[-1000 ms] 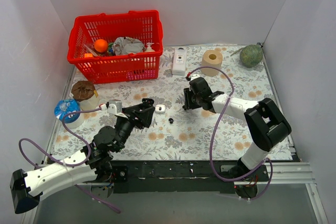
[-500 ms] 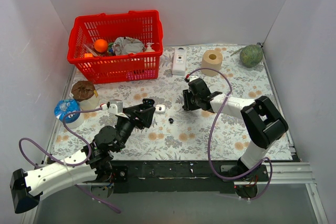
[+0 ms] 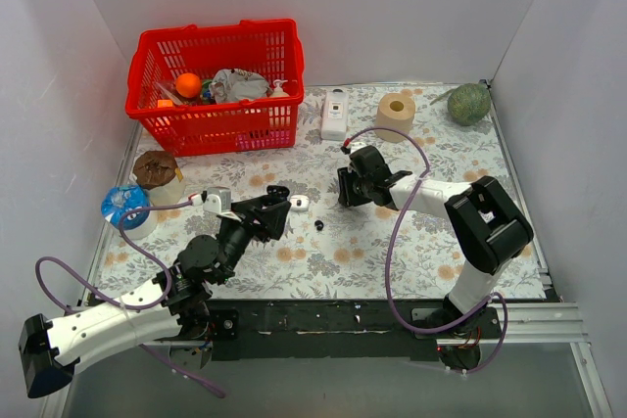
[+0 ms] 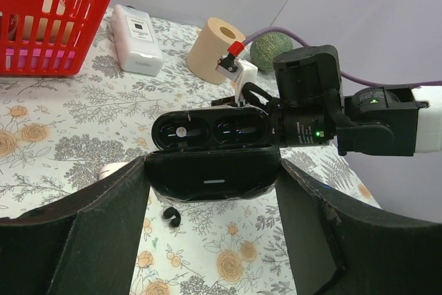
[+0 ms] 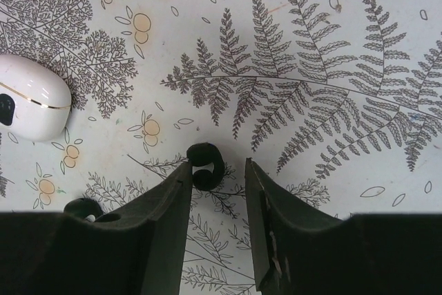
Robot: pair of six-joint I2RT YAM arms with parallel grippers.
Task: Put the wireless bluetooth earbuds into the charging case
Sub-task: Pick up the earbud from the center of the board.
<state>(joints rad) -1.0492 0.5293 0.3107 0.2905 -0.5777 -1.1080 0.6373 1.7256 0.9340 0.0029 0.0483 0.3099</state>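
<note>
1. The left gripper (image 4: 210,165) was clamped on the open black charging case (image 4: 214,186), its two wells showing.
2. The right gripper (image 5: 218,170) was narrowly parted over the desk (image 5: 331,46), with a black earbud (image 5: 205,165) lying between its fingertips.
3. A second black earbud (image 4: 170,217) lay on the desk near the case.

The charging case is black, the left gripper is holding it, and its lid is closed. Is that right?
Not quite: the lid is open, not closed. The left wrist view shows the black charging case held in the left gripper with its lid swung open and two round hollows showing inside.
</note>
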